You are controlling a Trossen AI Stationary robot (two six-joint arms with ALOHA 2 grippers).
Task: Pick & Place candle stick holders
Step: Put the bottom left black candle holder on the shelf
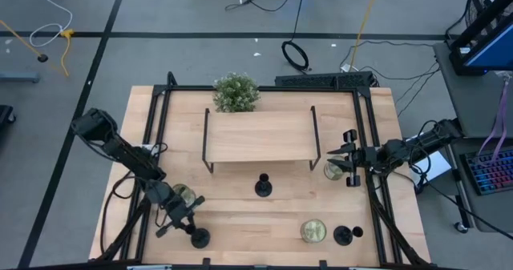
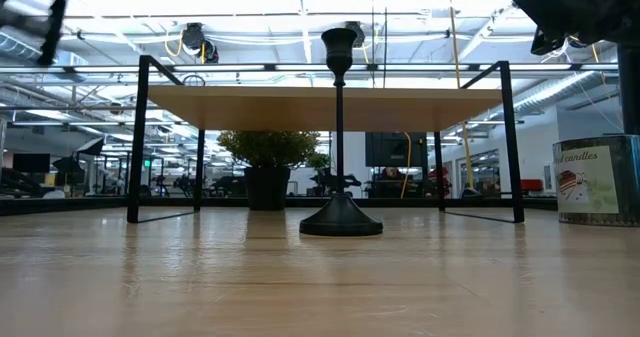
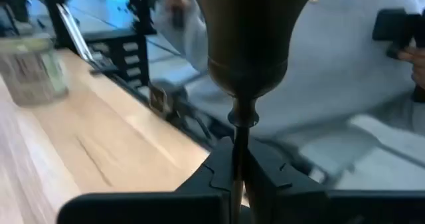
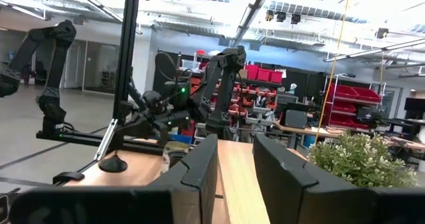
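Three matte-black candle stick holders show in the high view. One (image 1: pixel 199 238) is at the front left, and my left gripper (image 1: pixel 182 219) is shut on it. Its cup top (image 3: pixel 252 38) fills the left wrist view. One (image 1: pixel 263 187) stands on its disc base at the table's middle, in front of the shelf, and shows upright in the low view (image 2: pixel 340 127). One (image 1: pixel 345 235) stands at the front right. My right gripper (image 1: pixel 349 159) is open and empty at the table's right side, next to a glass jar (image 1: pixel 333 171). My left gripper pinches the holder's thin stem (image 3: pixel 239 174) between its two fingers, a short way below the cup. The fingers lie across the stem. The disc base (image 1: pixel 199 238) shows beside the gripper from above; whether it rests on the table I cannot tell.
A wooden shelf (image 1: pixel 258 135) on black legs stands at the table's middle far side, with a bushy green plant (image 1: pixel 236 92) behind it. Candle jars stand at the front left (image 1: pixel 183 195) and front right (image 1: pixel 313 231). A black frame (image 1: pixel 365 126) borders the table.
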